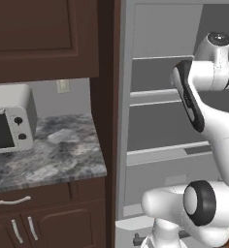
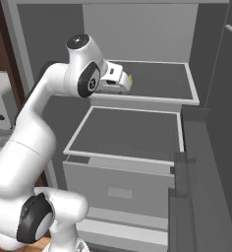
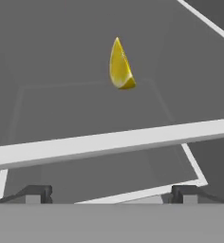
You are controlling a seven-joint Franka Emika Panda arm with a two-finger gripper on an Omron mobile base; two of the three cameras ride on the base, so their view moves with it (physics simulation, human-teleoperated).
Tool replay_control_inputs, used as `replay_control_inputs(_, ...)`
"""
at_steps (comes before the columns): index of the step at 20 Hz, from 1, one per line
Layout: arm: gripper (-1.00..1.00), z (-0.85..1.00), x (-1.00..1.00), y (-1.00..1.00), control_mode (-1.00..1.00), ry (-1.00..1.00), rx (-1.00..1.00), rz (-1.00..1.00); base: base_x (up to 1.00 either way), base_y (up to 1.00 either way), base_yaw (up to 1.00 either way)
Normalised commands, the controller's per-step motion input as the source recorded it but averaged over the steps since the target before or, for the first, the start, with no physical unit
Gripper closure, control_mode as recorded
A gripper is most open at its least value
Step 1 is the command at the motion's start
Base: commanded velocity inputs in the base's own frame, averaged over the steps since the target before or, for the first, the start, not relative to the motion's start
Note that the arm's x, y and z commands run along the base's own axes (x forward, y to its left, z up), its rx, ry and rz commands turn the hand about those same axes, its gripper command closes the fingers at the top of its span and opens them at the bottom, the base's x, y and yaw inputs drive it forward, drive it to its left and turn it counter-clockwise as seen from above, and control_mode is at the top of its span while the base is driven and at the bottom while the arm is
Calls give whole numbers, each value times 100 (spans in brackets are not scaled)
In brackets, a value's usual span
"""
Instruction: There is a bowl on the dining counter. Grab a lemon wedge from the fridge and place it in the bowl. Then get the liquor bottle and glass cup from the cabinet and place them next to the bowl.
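**Inspector A:** Starting with the pincer (image 3: pixel 111 192): in the hand view its two dark fingertips (image 3: pixel 38 192) stand far apart at the bottom, spread wide, with nothing between them and nothing touched.

**Inspector B:** Agreed. And the lemon wedge (image 3: pixel 120 66)?

**Inspector A:** It stands point-up on a grey shelf (image 3: pixel 85 109) inside the fridge (image 2: pixel 137 29), well ahead of the fingertips and a little above a pale shelf edge that crosses the hand view. From the right base view a sliver of yellow (image 2: pixel 130 79) shows just beyond the hand, on the upper shelf.

**Inspector B:** Any brands, labels or writing?

**Inspector A:** None that can be read. The fridge walls and shelves are plain grey.

**Inspector B:** Surroundings?

**Inspector A:** The fridge stands open, with the arm reaching into it at upper-shelf height. Below that shelf is a second one, then a drawer front. In the left base view, to the left of the fridge, a grey marbled surface (image 1: pixel 48 150) carries a white toaster oven (image 1: pixel 9 123) with two dark knobs. A dark brown cabinet (image 1: pixel 39 38) hangs above it; drawers and doors with silver handles sit below.

**Inspector B:** Obstructions?

**Inspector A:** Only the pale shelf edge lies between pincer and wedge.
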Motion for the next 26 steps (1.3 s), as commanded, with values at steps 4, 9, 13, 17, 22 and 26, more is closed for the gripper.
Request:
replay_control_inputs(4,-100,0,50,0,-100,-15,0,6,0,0,0)
replay_control_inputs(9,-100,0,62,-7,-100,-1,1,2,0,0,0)
replay_control_inputs(13,-100,1,64,-10,-100,0,0,0,0,0,0)
replay_control_inputs(17,-100,8,46,-17,-100,0,0,0,0,0,0)
replay_control_inputs(22,-100,8,30,-24,-100,0,0,0,0,0,0)
replay_control_inputs(26,-100,0,26,-26,-100,0,0,0,0,0,0)
